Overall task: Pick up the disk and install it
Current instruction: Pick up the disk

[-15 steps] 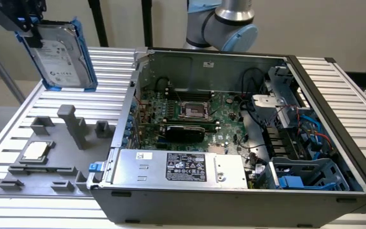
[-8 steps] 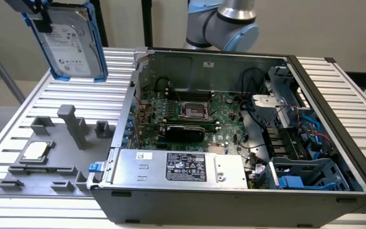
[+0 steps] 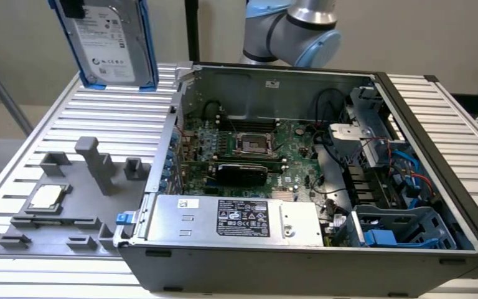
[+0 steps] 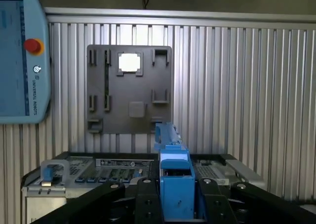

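Here, closest to the wrist camera, the black end effector (image 4: 175, 197) is clamped on the disk (image 4: 173, 177), squeezing its blue plastic rail from both sides. In the exterior view, the open computer case (image 3: 305, 268) has dark sheet-metal walls. A silver box (image 3: 234, 218) with a black label lies along its near edge, a blue plastic cage (image 3: 405, 227) sits in the near corner, and a green board (image 3: 293, 134) lies deeper in. Beside the case, a grey moulded tray (image 3: 77, 202) holds a small square chip (image 3: 46, 196) on the ribbed aluminium counter (image 3: 98, 124). Farther back the disk, flat and silver-grey with a white label, hangs nearly upright in free air above the counter.
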Tool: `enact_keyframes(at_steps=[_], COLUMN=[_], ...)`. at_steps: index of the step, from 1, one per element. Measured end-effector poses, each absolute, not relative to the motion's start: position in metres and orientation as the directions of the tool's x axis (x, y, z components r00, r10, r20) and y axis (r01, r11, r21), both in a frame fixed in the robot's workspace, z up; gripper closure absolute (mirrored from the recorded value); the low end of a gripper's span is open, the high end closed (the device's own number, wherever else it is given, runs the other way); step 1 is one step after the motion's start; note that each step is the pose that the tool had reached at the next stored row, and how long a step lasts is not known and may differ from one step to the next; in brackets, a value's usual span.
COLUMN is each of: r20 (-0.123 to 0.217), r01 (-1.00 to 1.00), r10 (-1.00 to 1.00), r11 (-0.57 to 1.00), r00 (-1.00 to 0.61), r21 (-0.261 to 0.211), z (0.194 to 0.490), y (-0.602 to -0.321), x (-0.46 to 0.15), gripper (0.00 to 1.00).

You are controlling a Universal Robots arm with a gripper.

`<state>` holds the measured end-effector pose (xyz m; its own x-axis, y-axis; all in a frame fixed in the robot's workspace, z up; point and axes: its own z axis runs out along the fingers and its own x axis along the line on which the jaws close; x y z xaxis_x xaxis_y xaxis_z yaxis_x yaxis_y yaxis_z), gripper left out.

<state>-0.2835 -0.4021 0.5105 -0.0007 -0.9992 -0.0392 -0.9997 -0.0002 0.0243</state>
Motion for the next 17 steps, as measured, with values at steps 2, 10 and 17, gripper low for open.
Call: enact_keyframes(at_steps=[2,10,17], r20=[-0.039,-0.039,-0.039], r01=[-1.000,-1.000,-1.000], r10=[-0.999,-0.999,-0.999], r11=[0.000,0.000,0.000], r00=[-0.001,-0.001,-0.001], r21=[0.025,0.025,0.022], z=[0.514,0.516,0.515], y=[-0.404,-0.414,-0.427], x=[-0.275,-0.238,-0.212], gripper=[0.67,0.67,0.67])
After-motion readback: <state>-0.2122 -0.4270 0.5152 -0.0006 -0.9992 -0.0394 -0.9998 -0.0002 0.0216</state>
